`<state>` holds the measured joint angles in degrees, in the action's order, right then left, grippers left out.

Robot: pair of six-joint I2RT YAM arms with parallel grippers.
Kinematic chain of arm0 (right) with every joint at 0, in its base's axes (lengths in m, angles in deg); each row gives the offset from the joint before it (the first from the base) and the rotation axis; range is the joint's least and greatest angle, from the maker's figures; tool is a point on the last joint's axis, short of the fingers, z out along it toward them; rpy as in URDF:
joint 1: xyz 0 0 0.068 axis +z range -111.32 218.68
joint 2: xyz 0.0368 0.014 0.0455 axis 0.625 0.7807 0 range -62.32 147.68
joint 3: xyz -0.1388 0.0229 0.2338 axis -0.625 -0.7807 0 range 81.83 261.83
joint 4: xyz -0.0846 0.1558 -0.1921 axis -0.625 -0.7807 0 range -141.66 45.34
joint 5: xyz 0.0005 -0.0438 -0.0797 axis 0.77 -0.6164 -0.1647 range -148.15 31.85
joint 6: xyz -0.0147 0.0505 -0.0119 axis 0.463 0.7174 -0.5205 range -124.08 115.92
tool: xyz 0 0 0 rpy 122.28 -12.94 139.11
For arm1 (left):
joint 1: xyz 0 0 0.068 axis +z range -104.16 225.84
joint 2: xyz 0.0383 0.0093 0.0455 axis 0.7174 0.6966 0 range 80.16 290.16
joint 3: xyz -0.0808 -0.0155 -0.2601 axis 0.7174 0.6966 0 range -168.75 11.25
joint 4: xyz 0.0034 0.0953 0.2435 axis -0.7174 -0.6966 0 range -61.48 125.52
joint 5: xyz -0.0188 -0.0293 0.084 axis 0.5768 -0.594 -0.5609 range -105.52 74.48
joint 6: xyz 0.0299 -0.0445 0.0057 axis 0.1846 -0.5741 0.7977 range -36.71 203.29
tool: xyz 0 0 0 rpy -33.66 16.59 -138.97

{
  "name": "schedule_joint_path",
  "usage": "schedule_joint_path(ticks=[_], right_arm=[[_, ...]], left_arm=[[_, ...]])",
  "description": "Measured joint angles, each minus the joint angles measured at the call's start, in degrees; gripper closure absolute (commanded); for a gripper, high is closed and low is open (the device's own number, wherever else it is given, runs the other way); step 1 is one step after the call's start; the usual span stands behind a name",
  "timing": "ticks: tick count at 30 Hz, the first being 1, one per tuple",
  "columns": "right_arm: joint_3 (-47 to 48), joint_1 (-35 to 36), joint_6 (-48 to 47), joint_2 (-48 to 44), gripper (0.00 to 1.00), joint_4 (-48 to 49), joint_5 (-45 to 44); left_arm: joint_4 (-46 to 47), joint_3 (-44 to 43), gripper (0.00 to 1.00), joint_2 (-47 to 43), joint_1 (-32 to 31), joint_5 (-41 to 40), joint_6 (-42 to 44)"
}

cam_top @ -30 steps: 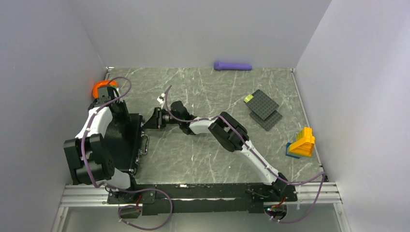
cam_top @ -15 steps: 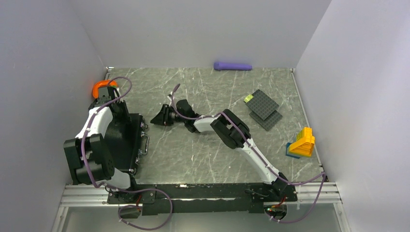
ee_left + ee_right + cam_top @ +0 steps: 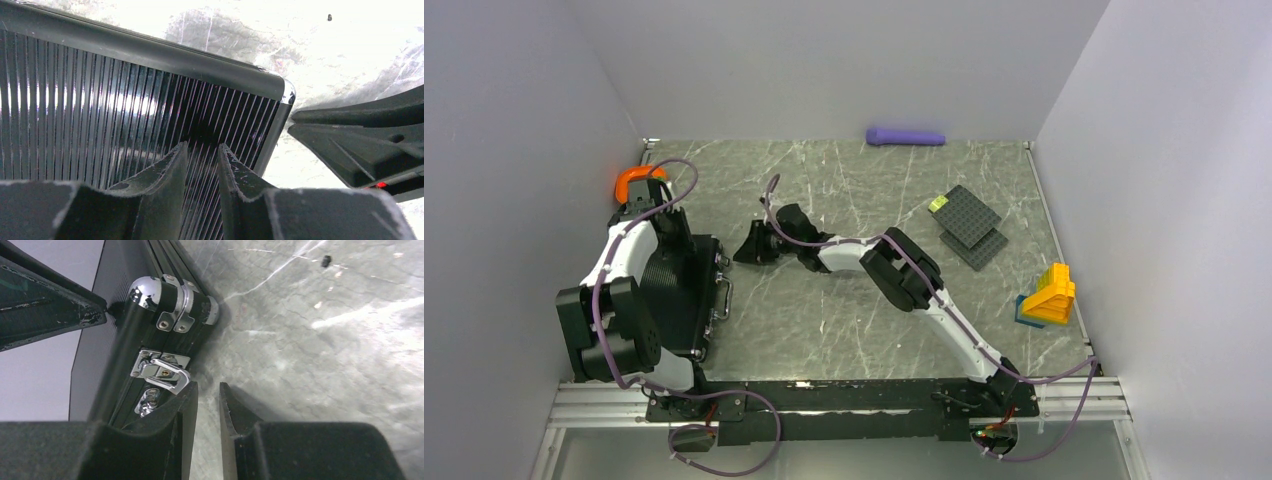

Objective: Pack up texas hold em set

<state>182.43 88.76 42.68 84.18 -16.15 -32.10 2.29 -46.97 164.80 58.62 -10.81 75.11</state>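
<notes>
Leftward by a little went the right claw (image 3: 750, 246) since half a second before, edging back toward the black ribbed latch case (image 3: 682, 290) after drawing off from it. The left arm and the case lay as they had.

The case lay flat and closed on the left side of the grey marbled desk (image 3: 854, 310), its carrying handle (image 3: 724, 298) on the side that faced the desk's middle. From the right wrist, the right claw's fingers (image 3: 182, 405) stood almost together with only a thin gap between them, and they held nothing. They sat low by the desk, just beside the chrome latch (image 3: 162, 372) on the case's side wall, below a rounded chrome corner cap (image 3: 150, 292). Whether a finger touched the latch could not be told.

The left claw (image 3: 202, 147) hung over the ribbed lid near that same corner, its fingers likewise drawn nearly shut on nothing. The right claw showed dark just past the case's edge in that view.

Well apart from the case, a purple cylinder (image 3: 906, 136) lay along the far wall. Two black studded plates (image 3: 969, 225) overlapped on the right, with a small yellow-green piece (image 3: 938, 203) at their far corner. A yellow stepped block stack (image 3: 1049, 293) stood near the right wall, and an orange ring (image 3: 636, 180) sat in the far-left corner behind the left arm.
</notes>
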Motion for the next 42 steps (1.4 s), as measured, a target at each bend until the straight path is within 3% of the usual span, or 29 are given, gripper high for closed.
schedule_joint_path(ticks=[24,34,42], right_arm=[[7.3,2.0,-2.8,2.7,0.73,-5.7,2.7],[-0.7,2.1,-8.6,-5.0,0.7,-9.2,0.2],[-14.4,2.5,-11.0,-20.6,0.7,-9.7,-1.3]], left_arm=[[-0.1,-0.2,0.66,0.2,-0.5,0.5,0.0],[-0.4,-0.1,0.66,-0.4,-1.0,0.8,0.0],[-0.5,2.0,0.63,-7.6,-3.1,0.8,-0.3]])
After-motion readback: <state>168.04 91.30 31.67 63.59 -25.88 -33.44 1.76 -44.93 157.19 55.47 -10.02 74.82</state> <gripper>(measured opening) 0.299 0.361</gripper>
